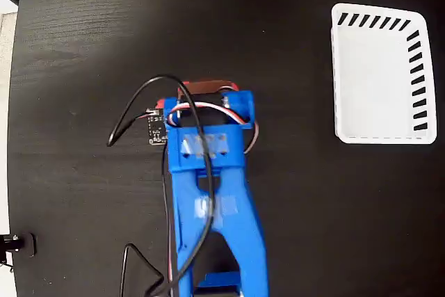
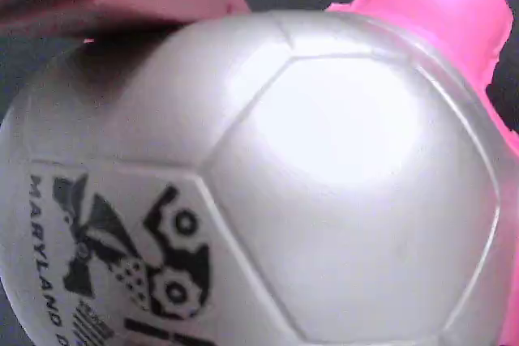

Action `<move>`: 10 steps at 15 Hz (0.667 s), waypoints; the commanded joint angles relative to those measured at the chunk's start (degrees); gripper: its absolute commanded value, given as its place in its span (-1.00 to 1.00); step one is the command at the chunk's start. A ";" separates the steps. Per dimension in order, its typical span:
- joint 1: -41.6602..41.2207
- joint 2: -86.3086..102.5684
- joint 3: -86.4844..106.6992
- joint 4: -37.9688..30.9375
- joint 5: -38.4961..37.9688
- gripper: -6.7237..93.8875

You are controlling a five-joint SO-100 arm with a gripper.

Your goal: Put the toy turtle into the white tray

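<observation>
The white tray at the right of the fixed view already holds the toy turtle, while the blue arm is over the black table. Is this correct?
Not quite: the white tray is empty in the fixed view. The toy turtle is not in it; the wrist view shows its silvery shell close under the camera, and in the fixed view only a red edge shows beneath the blue arm. The arm is indeed over the black table.

A black wood-grain tabletop (image 1: pixel 83 46) fills the fixed view, with a pale strip of floor (image 1: pixel 5 102) along its left edge.
</observation>
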 commanded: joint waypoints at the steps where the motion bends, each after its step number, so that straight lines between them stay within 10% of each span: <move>1: 2.20 9.32 -9.14 5.36 -1.58 -0.87; 10: 19.07 0.00 -36.83 12.66 2.46 -0.87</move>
